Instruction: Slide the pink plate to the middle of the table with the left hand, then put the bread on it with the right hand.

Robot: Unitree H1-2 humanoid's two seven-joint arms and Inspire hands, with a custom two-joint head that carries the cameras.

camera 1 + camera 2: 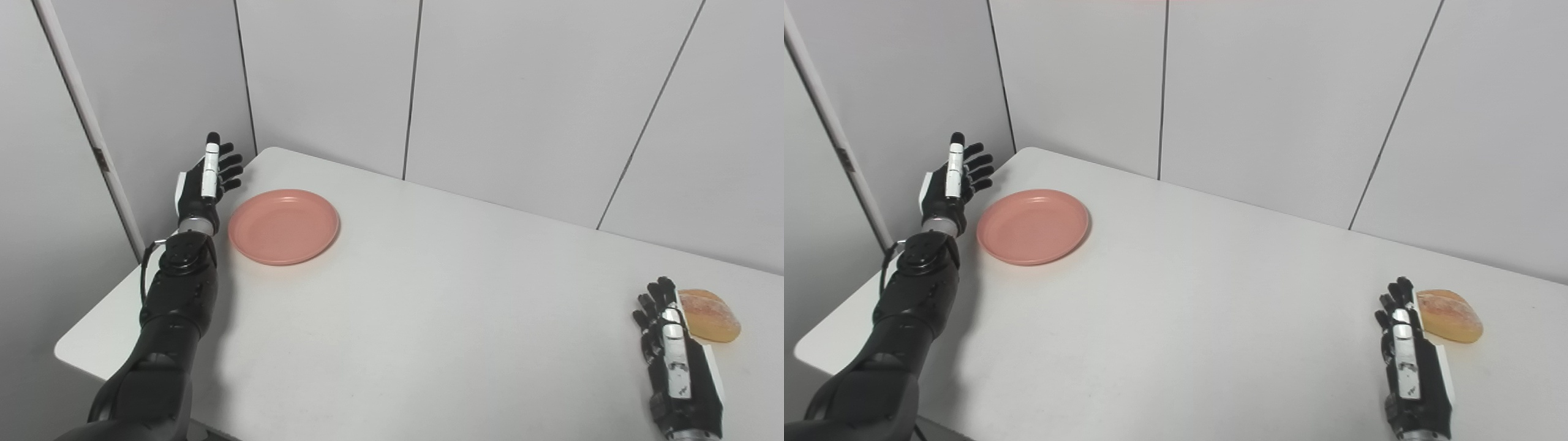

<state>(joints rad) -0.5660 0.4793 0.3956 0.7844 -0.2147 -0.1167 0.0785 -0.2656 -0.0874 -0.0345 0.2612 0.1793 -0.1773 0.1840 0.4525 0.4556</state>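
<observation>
Pink plate [283,226] is sitting flat and empty near the far left corner of the white table [429,318], with the left hand [207,177] hovering just beside its left rim, fingers spread and extended, holding nothing, not clearly touching the plate. Bread [709,315] is lying near the right edge of the table, well apart from the plate, and the right hand [677,358] is resting just beside its left side, fingers loosely apart and gripping nothing; contact with the bread is hard to tell.
</observation>
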